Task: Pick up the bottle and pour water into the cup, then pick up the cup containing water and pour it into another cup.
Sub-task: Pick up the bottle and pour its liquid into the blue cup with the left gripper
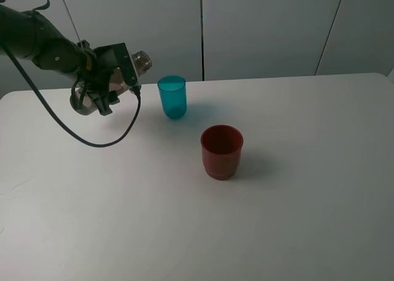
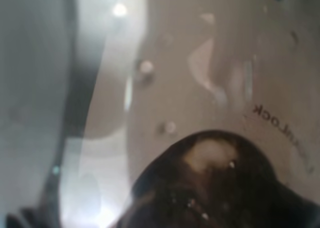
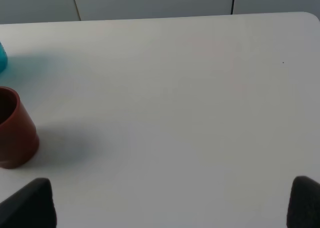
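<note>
My left gripper [image 1: 106, 84] is shut on the smoky grey-brown bottle [image 1: 141, 61] and holds it above the table's back left. The bottle is tipped far over, and its threaded neck points right toward the teal cup [image 1: 172, 96], stopping short of the rim. Up close in the left wrist view, the bottle's wall [image 2: 200, 88] fills the picture, with droplets on it. The dark red cup [image 1: 221, 150] stands in front of and to the right of the teal cup. In the right wrist view my right gripper [image 3: 165, 203] is open over bare table, with the red cup [image 3: 12, 128] and a sliver of the teal cup [image 3: 2, 58] off to one side.
The white table [image 1: 295, 219] carries only the two cups. A black cable [image 1: 92, 139] loops down from the left arm to just above the tabletop. A pale panelled wall [image 1: 265, 28] runs behind the table's far edge.
</note>
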### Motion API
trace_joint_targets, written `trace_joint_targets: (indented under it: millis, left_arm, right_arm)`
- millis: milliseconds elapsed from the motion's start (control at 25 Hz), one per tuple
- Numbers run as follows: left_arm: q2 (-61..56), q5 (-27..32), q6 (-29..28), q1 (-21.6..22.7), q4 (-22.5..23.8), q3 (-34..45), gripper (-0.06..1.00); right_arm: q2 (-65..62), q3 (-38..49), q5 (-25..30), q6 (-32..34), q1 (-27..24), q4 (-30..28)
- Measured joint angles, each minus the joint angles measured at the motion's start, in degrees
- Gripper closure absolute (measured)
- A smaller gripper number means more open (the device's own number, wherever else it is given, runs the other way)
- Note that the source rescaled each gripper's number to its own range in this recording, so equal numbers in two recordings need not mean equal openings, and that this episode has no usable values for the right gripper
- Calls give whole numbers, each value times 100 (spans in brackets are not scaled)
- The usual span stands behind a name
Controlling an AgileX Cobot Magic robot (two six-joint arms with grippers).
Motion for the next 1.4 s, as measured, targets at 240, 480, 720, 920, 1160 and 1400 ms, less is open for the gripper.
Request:
trace_joint_targets:
  millis: [240, 480, 720, 920, 1160, 1400]
  left_arm:
    - [237, 596, -59, -222, 363, -435, 91]
    - [426, 891, -154, -423, 596, -643, 91]
    - [426, 1076, -224, -533, 980, -715, 91]
    - [426, 1168, -303, -548, 1157, -715, 91]
    - [436, 1296, -438, -563, 1439, -715, 91]
    - [472, 1330, -779, -563, 1789, -715, 91]
  right_arm:
    - [0, 0, 0, 0, 0, 0]
    - [0, 0, 0, 0, 0, 0]
    - [0, 0, 0, 0, 0, 0]
    - [0, 0, 0, 0, 0, 0]
    - [0, 0, 0, 0, 0, 0]
    - [0, 0, 0, 0, 0, 0]
